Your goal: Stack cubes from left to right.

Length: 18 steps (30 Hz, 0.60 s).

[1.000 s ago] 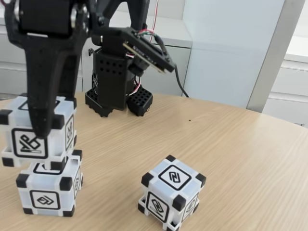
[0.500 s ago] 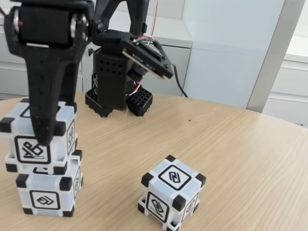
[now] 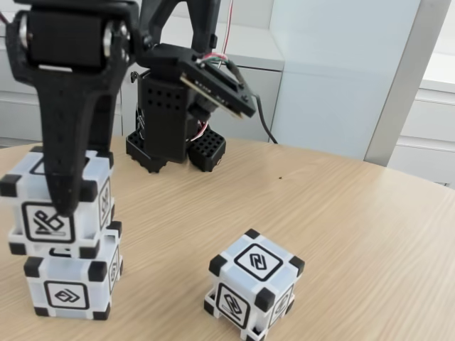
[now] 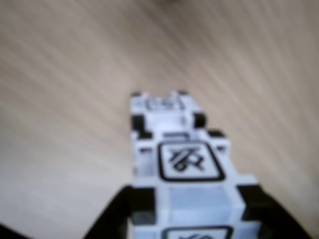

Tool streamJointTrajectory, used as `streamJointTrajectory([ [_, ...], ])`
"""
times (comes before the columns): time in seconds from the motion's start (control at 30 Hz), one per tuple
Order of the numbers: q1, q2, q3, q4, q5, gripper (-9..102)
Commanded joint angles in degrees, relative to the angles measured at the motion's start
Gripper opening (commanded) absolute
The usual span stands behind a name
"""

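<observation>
Black two-finger gripper is pinching the upper white plastic cube with black corners, which is just above an identical lower cube near the round wooden table's front-left edge in the fixed view. Third cube is lying well right, with open room between.

Pale cabinets behind wooden table
</observation>
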Motion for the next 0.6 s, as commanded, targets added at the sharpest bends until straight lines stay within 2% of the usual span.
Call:
streamJointTrajectory([
  [0.0, -0.26, -0.53, -1.76, -0.18, 0.09, 0],
  [0.2, -0.26, -0.79, -1.76, -0.18, 0.09, 1],
  [0.4, -0.26, -0.79, -1.76, -0.18, -0.18, 27],
  [0.57, -0.26, -0.70, -1.76, 0.18, -0.44, 32],
])
